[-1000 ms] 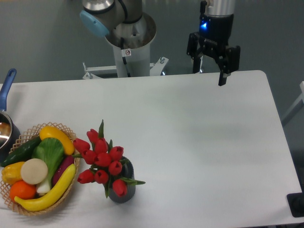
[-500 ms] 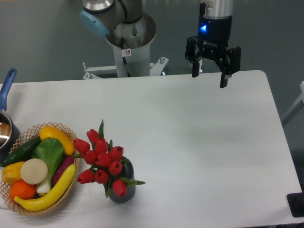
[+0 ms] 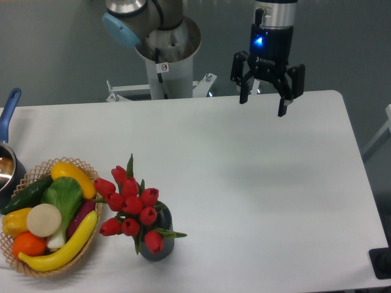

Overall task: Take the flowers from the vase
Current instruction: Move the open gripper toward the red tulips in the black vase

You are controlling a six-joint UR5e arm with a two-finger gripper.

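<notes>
A bunch of red tulips with green leaves, the flowers (image 3: 131,209), stands in a small dark grey vase (image 3: 160,245) near the table's front left. The blooms lean to the left and cover most of the vase. My gripper (image 3: 263,107) hangs high over the far right part of the table, well away from the flowers. Its two black fingers are spread apart and point down, with nothing between them.
A woven basket (image 3: 36,270) of fruit and vegetables sits just left of the vase. A pot with a blue handle (image 3: 8,115) is at the left edge. The arm's base (image 3: 165,58) stands behind the table's far edge.
The gripper has shifted left and slightly lower, and has turned a little about its vertical axis. The flowers and vase have not moved.
</notes>
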